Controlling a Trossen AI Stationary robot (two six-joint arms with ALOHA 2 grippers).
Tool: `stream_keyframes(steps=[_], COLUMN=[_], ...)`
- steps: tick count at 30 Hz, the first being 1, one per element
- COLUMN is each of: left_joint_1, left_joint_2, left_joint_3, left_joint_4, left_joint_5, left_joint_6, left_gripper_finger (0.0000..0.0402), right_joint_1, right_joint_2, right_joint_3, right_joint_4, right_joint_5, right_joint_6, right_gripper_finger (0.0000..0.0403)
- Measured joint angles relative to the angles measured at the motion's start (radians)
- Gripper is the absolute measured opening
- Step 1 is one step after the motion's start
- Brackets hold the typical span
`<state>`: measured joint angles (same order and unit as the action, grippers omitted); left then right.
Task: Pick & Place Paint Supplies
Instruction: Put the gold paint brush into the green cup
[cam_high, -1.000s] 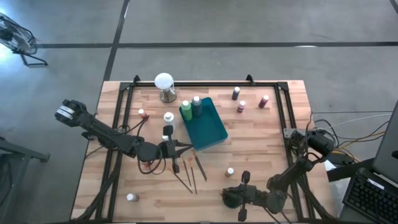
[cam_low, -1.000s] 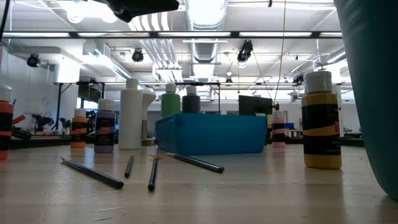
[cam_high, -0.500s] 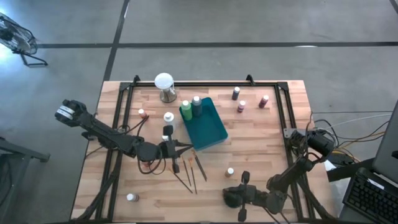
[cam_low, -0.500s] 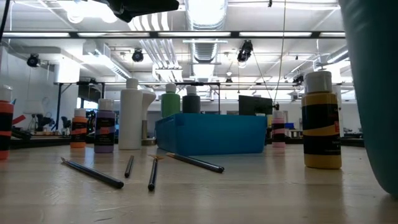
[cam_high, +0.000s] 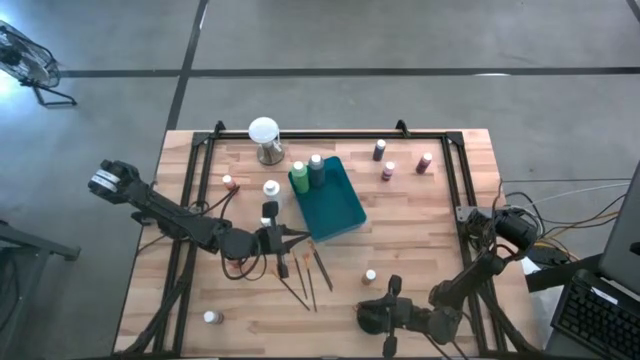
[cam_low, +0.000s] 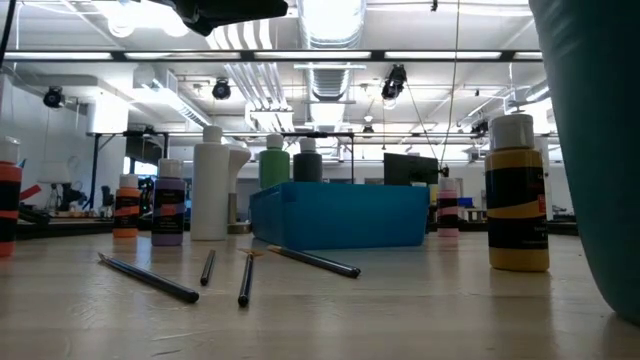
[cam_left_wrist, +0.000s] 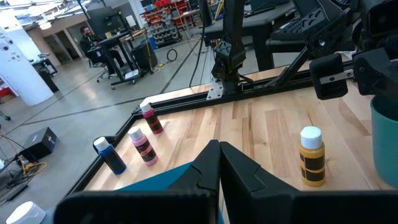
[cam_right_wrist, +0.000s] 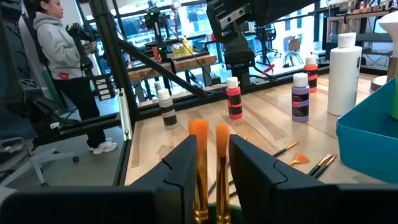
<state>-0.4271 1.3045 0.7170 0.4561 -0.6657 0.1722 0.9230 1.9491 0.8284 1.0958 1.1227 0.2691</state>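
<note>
My right gripper stands at the table's near edge, fingers a little apart. Two orange brush heads rise between them, out of a teal cup whose rim shows below the fingers. My left gripper hovers shut and empty by the near-left corner of the teal tray. A green and a dark grey bottle stand in the tray's far end. Several dark brushes lie flat on the table in front of the tray. A yellow bottle stands upright next to them. My right gripper comes level from the table's right. The two orange heads stand upright side by side in the gap between its fingers. Whether the fingers touch them I cannot tell. The brushes' lower ends are hidden in the cup.
A white globe stands at the far edge. Small bottles stand at the far right, the left and the near left, and a white bottle beside the tray. A person stands beyond the table.
In the low view the teal cup's edge has shifted slightly sideways, while both arms have kept their places.
</note>
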Motion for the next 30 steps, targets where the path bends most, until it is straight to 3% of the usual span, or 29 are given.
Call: stream_keyframes(steps=[7, 15, 23, 30], left_joint_1=[0.000, 0.000, 0.000, 0.000], left_joint_2=[0.000, 0.000, 0.000, 0.000], left_joint_3=[0.000, 0.006, 0.026, 0.021], left_joint_4=[0.000, 0.005, 0.017, 0.015], left_joint_5=[0.000, -0.001, -0.001, -0.001], left_joint_6=[0.000, 0.038, 0.041, 0.035], left_gripper_finger=[0.0010, 0.0010, 0.0010, 0.0010], right_joint_1=[0.002, -0.017, -0.124, -0.201], right_joint_2=[-0.081, -0.260, -0.496, -0.663], right_joint_3=[0.000, 0.000, 0.030, 0.039], right_joint_4=[0.002, 0.002, 0.002, -0.017], right_joint_5=[0.003, 0.003, 0.004, 0.004], right_joint_6=[-0.110, -0.389, -0.711, -0.815], right_gripper_finger=[0.0135, 0.0161, 0.0126, 0.0084])
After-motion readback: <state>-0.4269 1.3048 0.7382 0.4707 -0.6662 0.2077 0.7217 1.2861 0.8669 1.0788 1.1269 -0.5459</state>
